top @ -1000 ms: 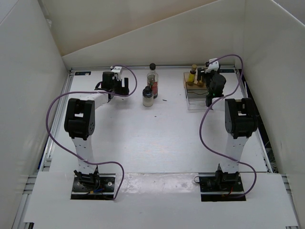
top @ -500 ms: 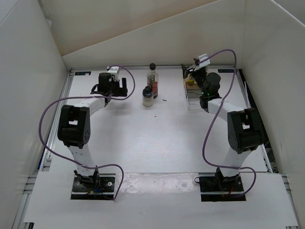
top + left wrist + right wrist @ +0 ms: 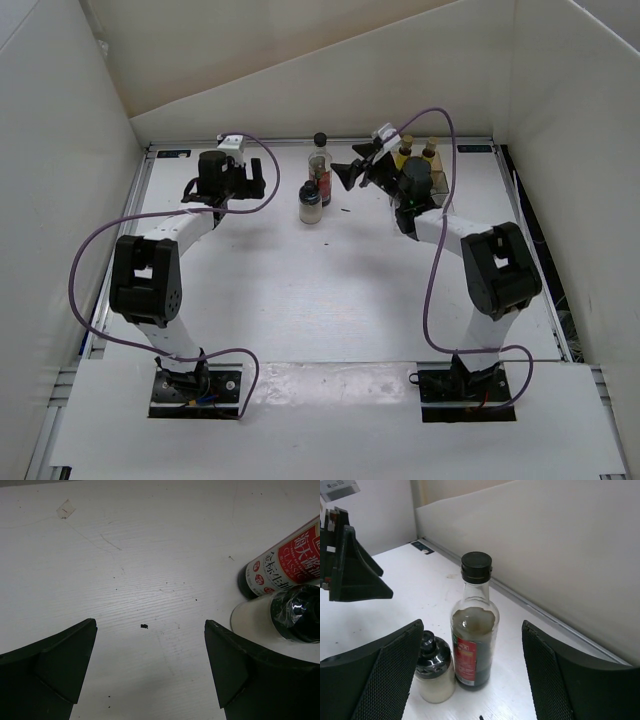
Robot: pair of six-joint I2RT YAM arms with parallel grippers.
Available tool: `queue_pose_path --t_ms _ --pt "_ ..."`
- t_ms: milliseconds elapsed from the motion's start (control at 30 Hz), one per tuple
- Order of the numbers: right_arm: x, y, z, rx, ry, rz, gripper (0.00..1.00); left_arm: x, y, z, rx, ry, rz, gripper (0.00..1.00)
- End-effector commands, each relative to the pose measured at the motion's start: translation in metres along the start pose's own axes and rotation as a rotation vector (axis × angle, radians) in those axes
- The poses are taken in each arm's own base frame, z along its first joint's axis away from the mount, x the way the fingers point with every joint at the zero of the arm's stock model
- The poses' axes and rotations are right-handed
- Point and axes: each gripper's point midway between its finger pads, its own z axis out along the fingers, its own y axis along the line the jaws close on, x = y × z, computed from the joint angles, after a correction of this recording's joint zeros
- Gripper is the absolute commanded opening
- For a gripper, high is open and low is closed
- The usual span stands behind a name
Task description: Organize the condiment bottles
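Observation:
The tall clear bottle with a round black cap and red label stands at the back middle, and the squat black-capped jar touches its front. My right gripper is open just right of them, looking straight at the tall bottle and the jar, with nothing between its fingers. My left gripper is open to their left, over bare table; both bottles show at its right edge. Two small yellow bottles stand at the back right.
The clear rack holding the yellow bottles is mostly hidden behind my right arm. White walls close in on the back and both sides. Purple cables loop above each arm. The left gripper shows in the right wrist view.
My right gripper has left the rack, swung left toward the tall bottle and jar, and opened wider. The left arm has drawn back slightly. The yellow bottles stand uncovered.

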Motion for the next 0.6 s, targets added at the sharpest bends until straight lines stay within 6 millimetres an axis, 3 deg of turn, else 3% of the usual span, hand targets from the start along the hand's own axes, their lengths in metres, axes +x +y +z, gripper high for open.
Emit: queue_pose_path --t_ms 0,67,200,267,333,367,400,567 --pt "-0.006 0.003 0.014 -0.084 -0.016 0.073 0.82 -0.02 0.0 -0.014 0.008 -0.055 -0.002 1.0" --pt "-0.011 0.001 0.024 -0.109 -0.033 0.108 0.82 -0.021 0.003 -0.014 0.005 -0.058 -0.006 1.0" --pt "0.003 -0.008 0.041 -0.126 -0.014 0.156 0.82 -0.023 0.008 -0.015 -0.004 -0.063 -0.01 1.0" --pt "-0.006 -0.01 0.05 -0.139 -0.027 0.148 0.82 -0.022 0.01 -0.013 -0.006 -0.06 -0.012 1.0" --pt "0.01 -0.01 0.056 -0.148 0.002 0.168 0.82 -0.022 0.014 -0.013 -0.014 -0.059 -0.015 1.0" --pt "-0.004 -0.01 0.063 -0.159 -0.024 0.164 0.83 -0.02 0.014 -0.012 -0.011 -0.055 -0.015 1.0" --pt "0.009 -0.011 0.065 -0.161 -0.006 0.179 0.83 -0.022 0.014 -0.012 -0.009 -0.058 -0.017 1.0" --pt "0.007 -0.003 0.076 -0.195 -0.005 0.182 0.83 -0.021 0.02 -0.011 -0.019 -0.056 -0.019 1.0"
